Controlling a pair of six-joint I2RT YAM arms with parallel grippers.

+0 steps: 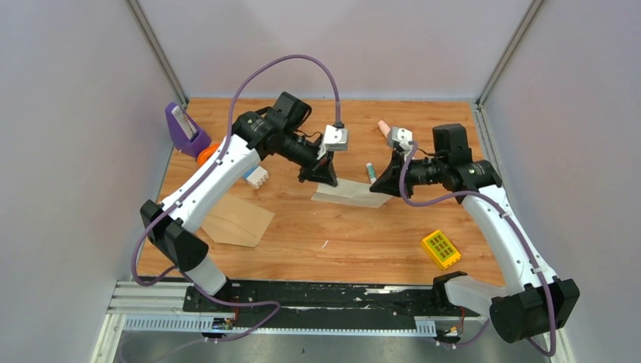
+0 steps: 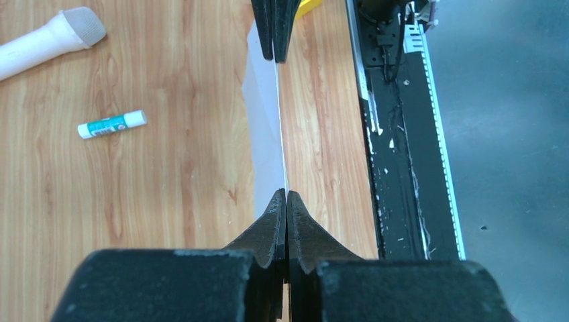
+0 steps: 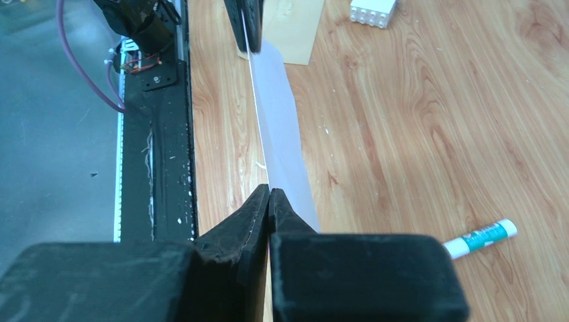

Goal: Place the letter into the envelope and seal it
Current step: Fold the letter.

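Observation:
The letter (image 1: 349,193), a pale thin sheet, hangs stretched between both grippers well above the middle of the table. My left gripper (image 1: 323,178) is shut on its left end and my right gripper (image 1: 382,186) is shut on its right end. In the left wrist view the letter (image 2: 265,134) runs edge-on from my left gripper (image 2: 286,195) to the other jaws at the top. The right wrist view shows the letter (image 3: 282,134) leaving my right gripper (image 3: 269,191). The tan envelope (image 1: 238,221) lies flat on the table at the left, its corner showing as envelope (image 3: 292,30).
A glue stick (image 1: 371,171) lies behind the letter. A purple holder (image 1: 181,128), an orange item (image 1: 205,153) and a white block (image 1: 257,178) sit at the back left. A yellow object (image 1: 441,249) lies front right. A white handle-shaped item (image 2: 47,40) lies at the back.

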